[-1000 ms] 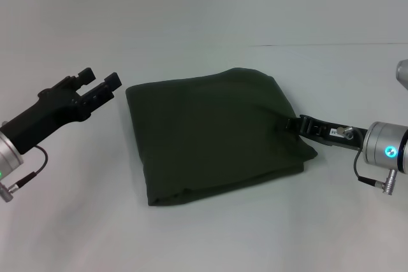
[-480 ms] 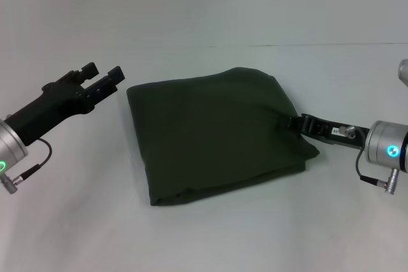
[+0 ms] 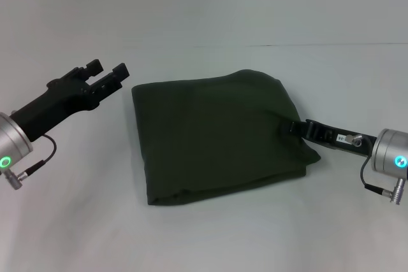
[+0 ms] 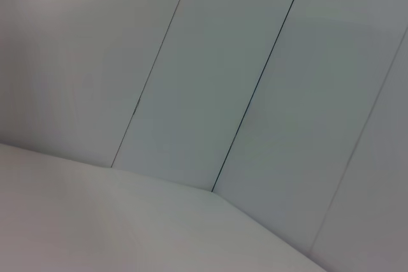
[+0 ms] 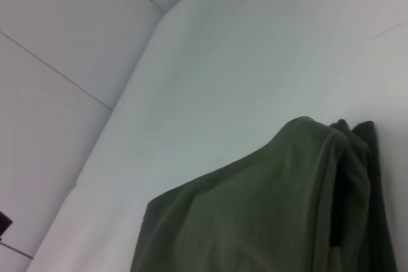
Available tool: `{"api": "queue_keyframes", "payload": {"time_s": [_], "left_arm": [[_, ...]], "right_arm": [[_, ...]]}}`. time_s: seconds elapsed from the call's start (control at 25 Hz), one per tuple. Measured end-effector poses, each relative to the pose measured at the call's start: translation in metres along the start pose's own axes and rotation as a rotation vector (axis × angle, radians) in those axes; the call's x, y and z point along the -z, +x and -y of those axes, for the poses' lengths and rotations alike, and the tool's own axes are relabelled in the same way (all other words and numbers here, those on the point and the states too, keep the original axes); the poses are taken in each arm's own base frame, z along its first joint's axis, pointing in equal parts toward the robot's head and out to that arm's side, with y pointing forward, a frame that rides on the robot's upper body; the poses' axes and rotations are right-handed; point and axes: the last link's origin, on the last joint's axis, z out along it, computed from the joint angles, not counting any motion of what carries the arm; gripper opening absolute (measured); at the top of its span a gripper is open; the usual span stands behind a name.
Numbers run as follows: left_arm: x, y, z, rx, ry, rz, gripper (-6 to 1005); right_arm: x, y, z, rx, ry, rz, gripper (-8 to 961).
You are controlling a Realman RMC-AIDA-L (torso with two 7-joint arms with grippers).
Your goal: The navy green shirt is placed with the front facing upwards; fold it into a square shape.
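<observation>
Head view shows the right gripper [image 3: 294, 128]: its tips vanish into the folded shirt [image 3: 217, 135], closed on its edge. Left gripper [image 3: 107, 73] hovers beside it, jaws wide apart. White table [image 3: 204, 234], panelled wall [image 4: 255, 62].

A plain white table [image 3: 210, 234] meets a pale panelled wall [image 4: 255, 62] crossed by thin dark seams.
</observation>
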Motion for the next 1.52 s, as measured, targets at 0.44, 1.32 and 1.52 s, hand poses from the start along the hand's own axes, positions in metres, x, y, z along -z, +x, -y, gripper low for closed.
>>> {"api": "queue_keyframes", "payload": {"time_s": [0.44,1.32,1.52], "left_arm": [[-0.001,0.001,0.000,0.006,-0.005,0.002,752],[-0.007,0.005,0.001,0.007,0.003,0.005,753],[-0.007,0.005,0.001,0.008,0.003,0.005,753]], "right_arm": [[0.000,0.010,-0.002,-0.008,-0.030,0.010,57],[0.001,0.016,-0.001,-0.037,-0.050,0.043,58],[0.007,0.019,0.005,-0.049,-0.033,0.044,58]]}}
